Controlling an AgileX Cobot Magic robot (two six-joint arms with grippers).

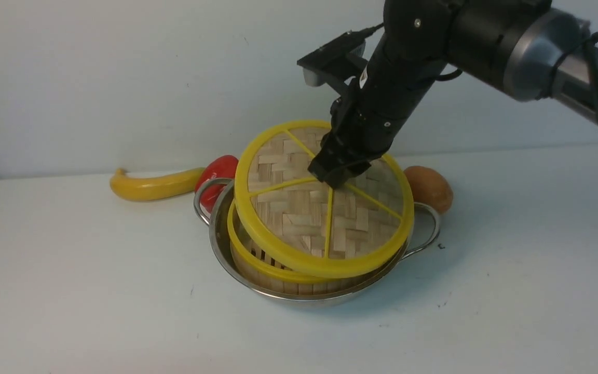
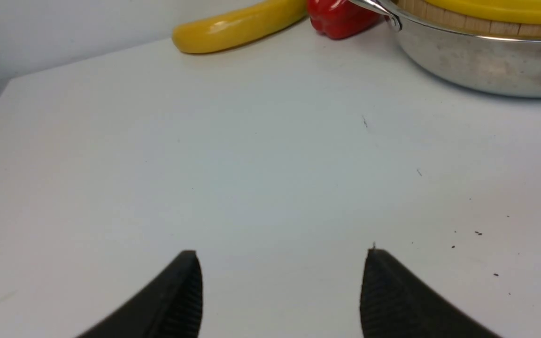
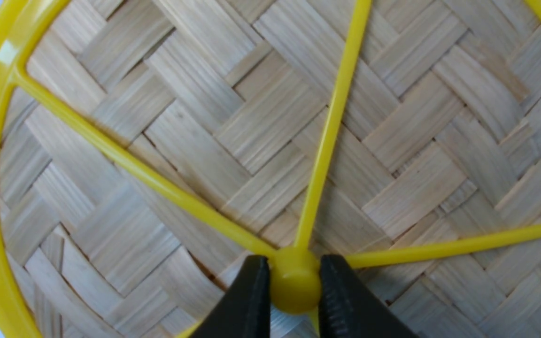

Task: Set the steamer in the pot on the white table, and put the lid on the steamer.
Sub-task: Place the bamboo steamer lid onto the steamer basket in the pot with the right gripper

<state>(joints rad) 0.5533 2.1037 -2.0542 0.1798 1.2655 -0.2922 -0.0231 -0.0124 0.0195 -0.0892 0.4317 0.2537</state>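
Observation:
The pot (image 1: 226, 244) stands mid-table on the white table (image 1: 70, 291). The steamer (image 1: 257, 262) sits inside it; its contents are hidden. The lid (image 1: 299, 218) is tilted, its near edge over the steamer's front rim and its far edge raised. My right gripper (image 1: 334, 179) is shut on the lid's centre knob (image 3: 295, 284), one finger on each side. The woven lid (image 3: 251, 141) fills the right wrist view. My left gripper (image 2: 282, 256) is open and empty, low over bare table; the pot (image 2: 482, 65) lies ahead of it. It is not in the front view.
A yellow banana (image 1: 153, 186) and a red pepper (image 1: 219, 174) lie behind the pot on the left, also in the left wrist view as banana (image 2: 233, 26) and pepper (image 2: 338, 19). A brown egg-shaped thing (image 1: 429, 188) lies behind the pot on the right.

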